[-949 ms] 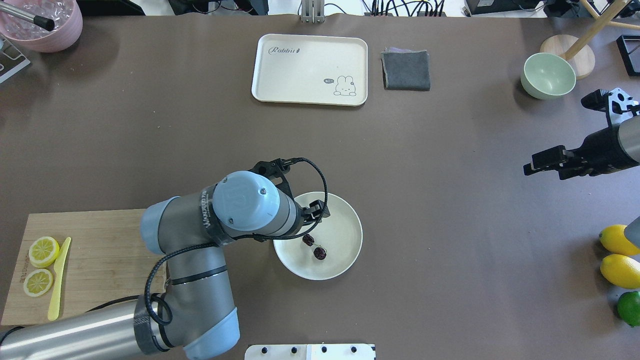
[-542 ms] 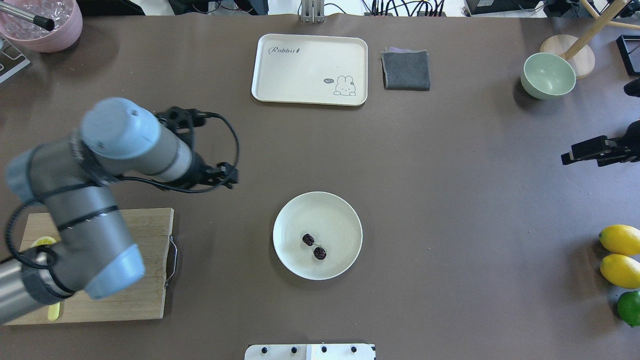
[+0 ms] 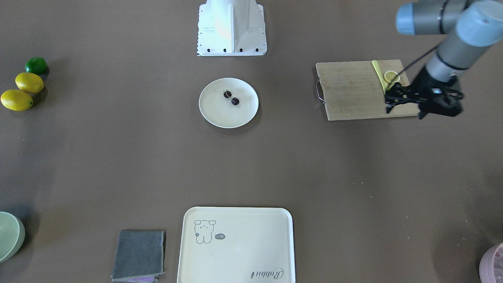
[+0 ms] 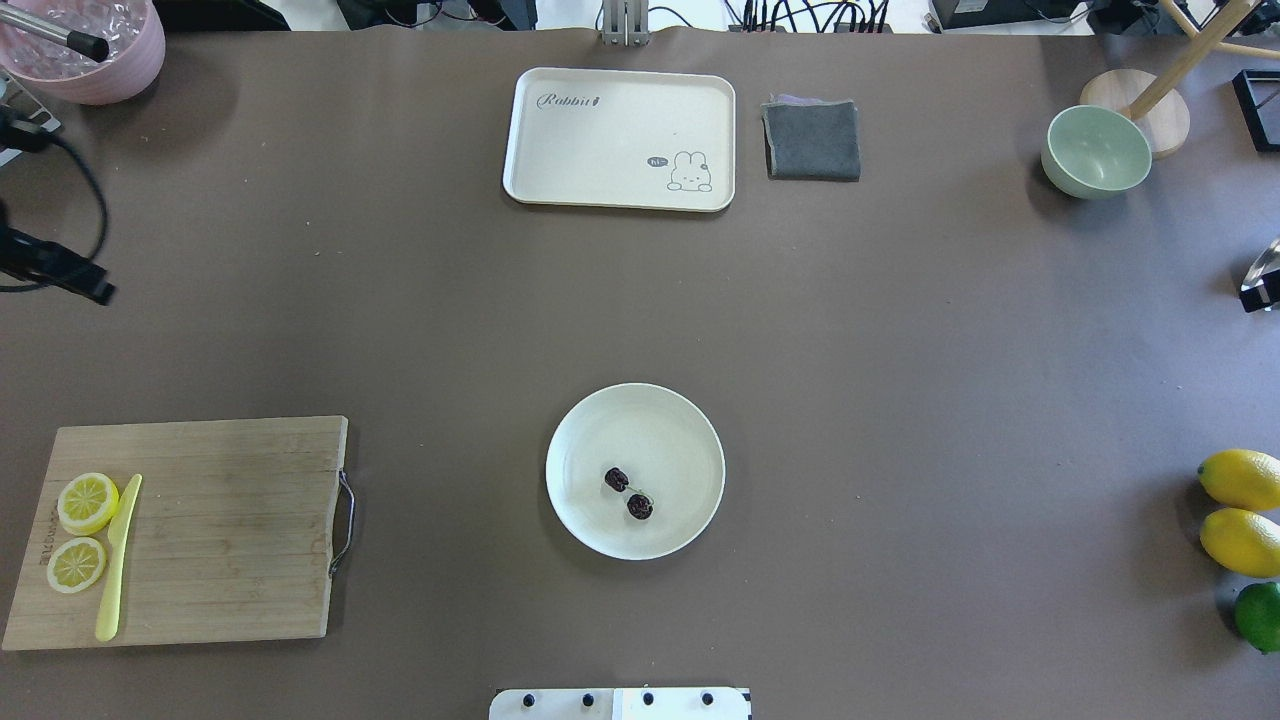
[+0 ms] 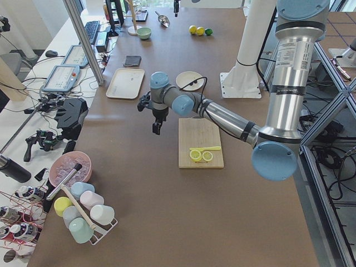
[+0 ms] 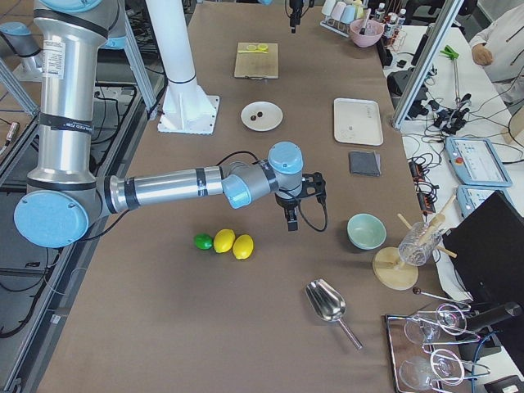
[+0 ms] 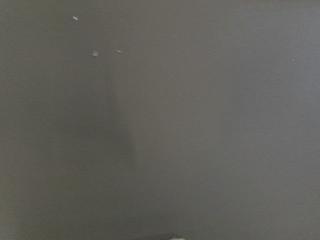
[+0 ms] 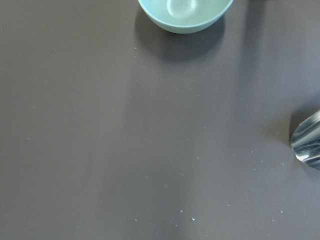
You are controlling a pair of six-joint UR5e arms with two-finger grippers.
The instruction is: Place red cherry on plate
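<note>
The red cherry (image 4: 627, 493), two tiny dark maroon fruits on one stem, lies on the round cream plate (image 4: 660, 425) near the table's middle. The front-facing view shows the same cherry (image 3: 231, 97) on the plate (image 3: 228, 114). My left gripper (image 3: 404, 112) hangs open and empty beyond the cutting board, far from the plate; only its edge (image 4: 62, 277) shows overhead. My right gripper (image 6: 291, 219) shows in both side views, near the green bowl, and I cannot tell its state. The left wrist view holds only bare table.
A wooden cutting board (image 4: 220, 530) carries lemon slices (image 4: 87, 502) and a yellow knife (image 4: 118, 560). A rabbit tray (image 4: 620, 138), grey cloth (image 4: 812, 140) and green bowl (image 4: 1096, 152) line the far side. Lemons (image 4: 1240, 480), a lime and a metal scoop (image 4: 1262, 280) sit at the right.
My left arm has swung away from the plate, far to the left and almost out of the overhead view. The right arm withdrew off the right edge. The cherry stays on the plate.
</note>
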